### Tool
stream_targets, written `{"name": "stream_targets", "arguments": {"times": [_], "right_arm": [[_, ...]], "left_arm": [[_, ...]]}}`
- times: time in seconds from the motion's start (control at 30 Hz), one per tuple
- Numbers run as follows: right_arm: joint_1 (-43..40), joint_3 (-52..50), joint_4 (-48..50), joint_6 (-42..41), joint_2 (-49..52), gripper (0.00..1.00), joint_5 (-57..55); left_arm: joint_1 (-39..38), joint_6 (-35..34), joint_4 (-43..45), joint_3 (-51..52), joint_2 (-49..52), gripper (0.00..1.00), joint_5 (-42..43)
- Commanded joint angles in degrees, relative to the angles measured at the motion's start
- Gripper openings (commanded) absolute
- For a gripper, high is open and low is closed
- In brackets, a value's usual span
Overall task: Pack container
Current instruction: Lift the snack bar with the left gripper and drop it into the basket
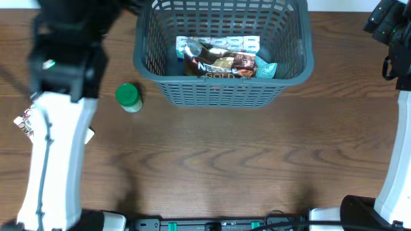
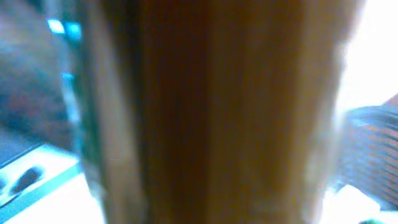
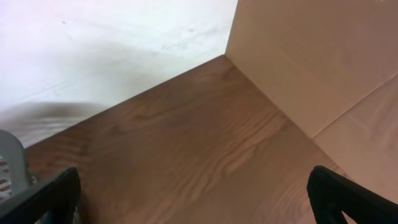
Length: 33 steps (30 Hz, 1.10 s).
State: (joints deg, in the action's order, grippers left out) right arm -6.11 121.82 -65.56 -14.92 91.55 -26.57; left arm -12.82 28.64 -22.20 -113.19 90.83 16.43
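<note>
The container [image 1: 221, 90], a dark grey lattice basket, stands at the back middle of the table. Inside lie a brown Nescafé Gold packet [image 1: 218, 64] and several small packets [image 1: 237, 43]. Its edge shows at the right of the blurred left wrist view [image 2: 373, 149]. My left gripper [image 1: 64, 45] is a dark blur left of the basket; its jaws do not show. My right gripper [image 3: 196, 199] is open and empty over bare wood, right of the basket, and also shows in the overhead view [image 1: 388, 22]. A sliver of basket rim [image 3: 12, 155] shows at its left.
A jar with a green lid [image 1: 128, 97] stands on the table just left of the basket's front corner. A small red-and-white packet [image 1: 24, 122] lies near the left edge, beside my left arm. A cardboard wall [image 3: 311, 62] rises behind the table's right corner.
</note>
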Motion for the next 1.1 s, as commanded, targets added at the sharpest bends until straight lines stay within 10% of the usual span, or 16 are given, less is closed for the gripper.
{"name": "stream_targets", "arguments": {"times": [0.0,0.83,1.07], "right_arm": [[-0.3,0.1,-0.1,-0.9,0.2,0.99,-0.2],[-0.3,0.1,-0.1,-0.9,0.2,0.99,-0.2],[-0.3,0.1,-0.1,-0.9,0.2,0.99,-0.2]], "left_arm": [[-2.8,5.2,1.7,-1.9,2.8,0.06,9.6],[-8.3,10.8,-8.5,-1.9,21.9,0.06,15.0],[-8.3,9.7,-8.9,-1.9,21.9,0.94,13.9]]}}
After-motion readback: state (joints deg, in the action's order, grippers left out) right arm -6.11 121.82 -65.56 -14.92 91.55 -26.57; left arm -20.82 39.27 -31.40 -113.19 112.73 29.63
